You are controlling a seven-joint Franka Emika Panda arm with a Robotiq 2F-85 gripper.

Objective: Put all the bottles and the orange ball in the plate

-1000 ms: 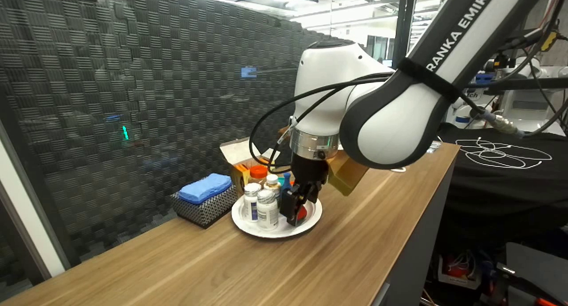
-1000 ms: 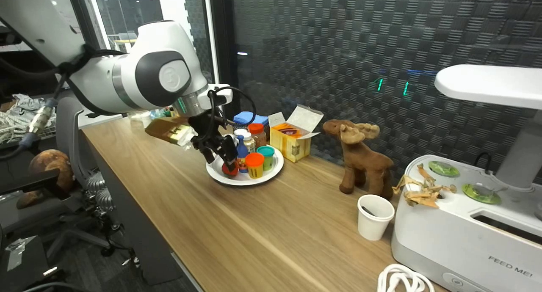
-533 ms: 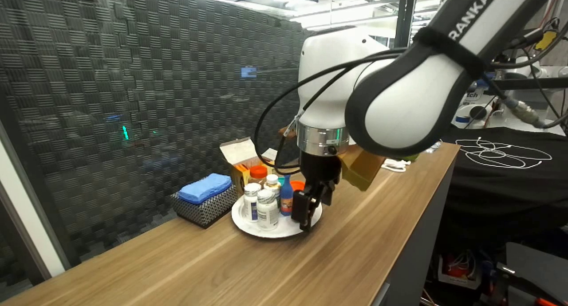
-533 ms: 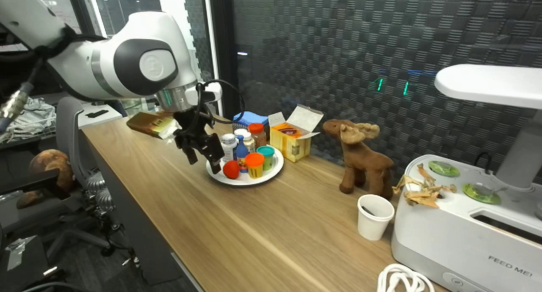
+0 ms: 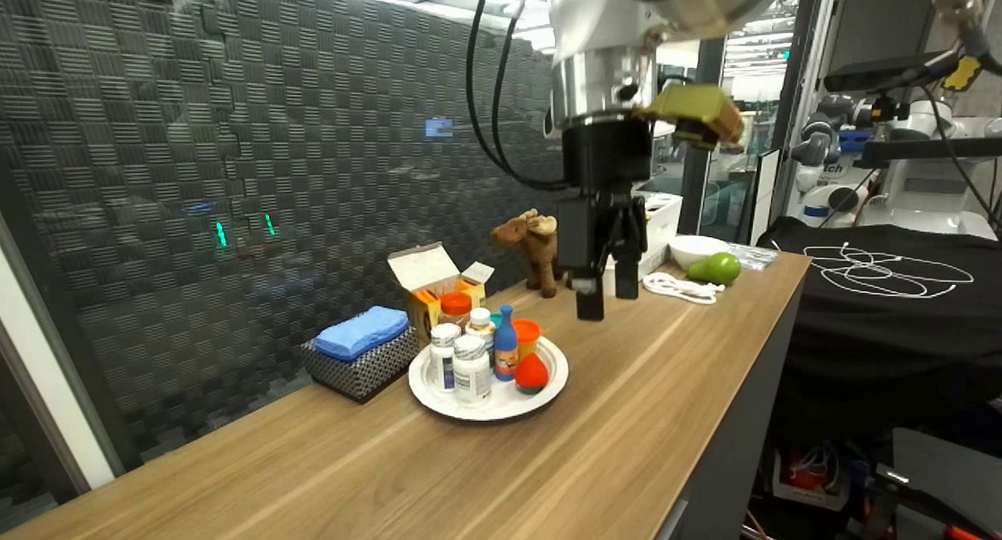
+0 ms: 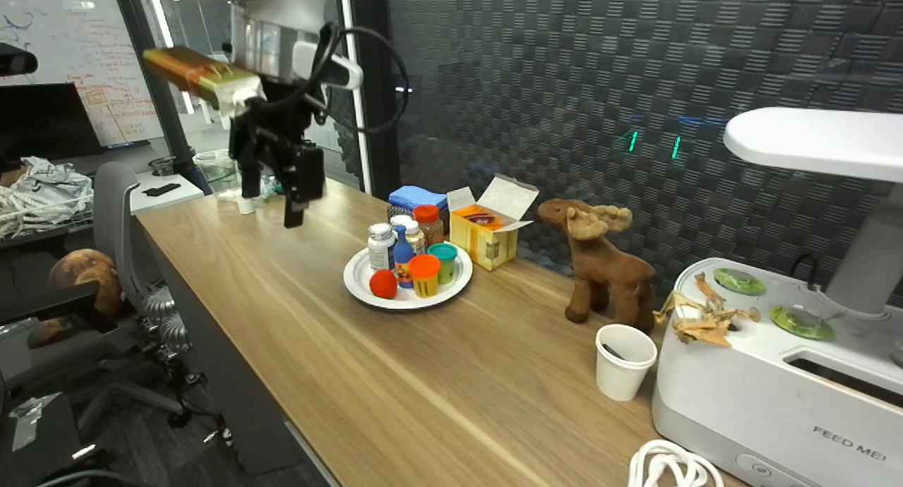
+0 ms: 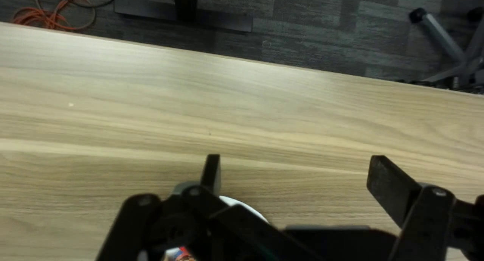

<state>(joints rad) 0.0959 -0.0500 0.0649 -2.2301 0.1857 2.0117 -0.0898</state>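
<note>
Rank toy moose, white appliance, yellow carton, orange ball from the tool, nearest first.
From the tool, in an exterior view:
1. Orange ball, lower left on the plate.
2. Yellow carton, right, past the plate.
3. Toy moose, right of that.
4. White appliance, far right.

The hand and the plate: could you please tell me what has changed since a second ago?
The hand has moved up and away from the plate, open and empty; it seems to have let go of the orange ball, which rests on the plate. The white pill bottles, blue bottle and yellow carton stayed put.
</note>
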